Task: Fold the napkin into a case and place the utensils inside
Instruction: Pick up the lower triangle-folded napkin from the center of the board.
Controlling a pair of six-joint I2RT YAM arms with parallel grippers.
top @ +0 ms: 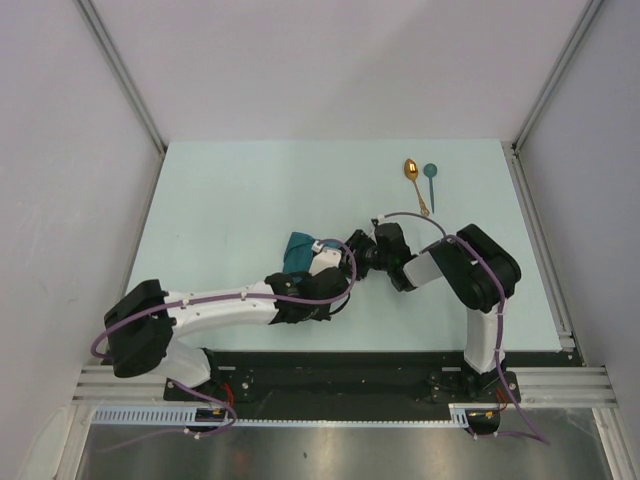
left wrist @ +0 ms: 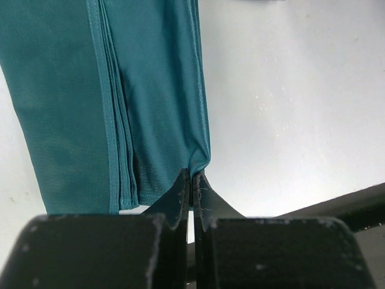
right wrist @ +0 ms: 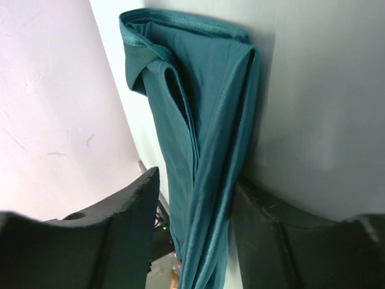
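We find the left pincer (left wrist: 191, 180) clamped on an edge of the folded napkin (left wrist: 60, 108), near the middle of the bench (top: 230, 200). The right pincer (right wrist: 195, 180) straddles the cloth, jaws apart and not clamped. The gold spoon (top: 412, 178) and teal spoon (top: 431, 180) lie side by side, well apart from the napkin.

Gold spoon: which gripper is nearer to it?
Right. The right gripper straddles the folded napkin, toward the bases and left of the gold spoon. The left gripper pinches the napkin's edge from farther left.
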